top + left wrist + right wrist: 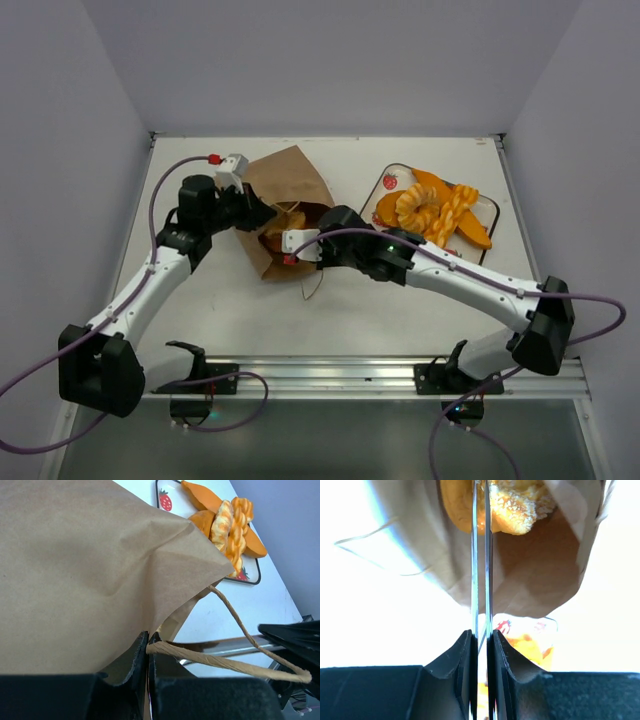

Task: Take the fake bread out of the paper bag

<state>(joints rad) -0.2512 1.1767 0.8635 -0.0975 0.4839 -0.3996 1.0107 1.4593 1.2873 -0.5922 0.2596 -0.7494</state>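
— What's in front of the right gripper (480, 500)?
— The open mouth of the paper bag (540, 570), held up above the bleached-out worktop (370, 620). The jaws are pressed almost together and reach straight in.
— And inside?
— A golden, seed-crusted bread (520, 505) at the back, on either side of the tips. Whether they pinch it, I can't tell.
— Below the rim?
— There's something orange with red print (530, 645), half hidden.

Matt creased paper bag (290, 175), twisted paper handle (225, 662), grainy bread (515, 505)
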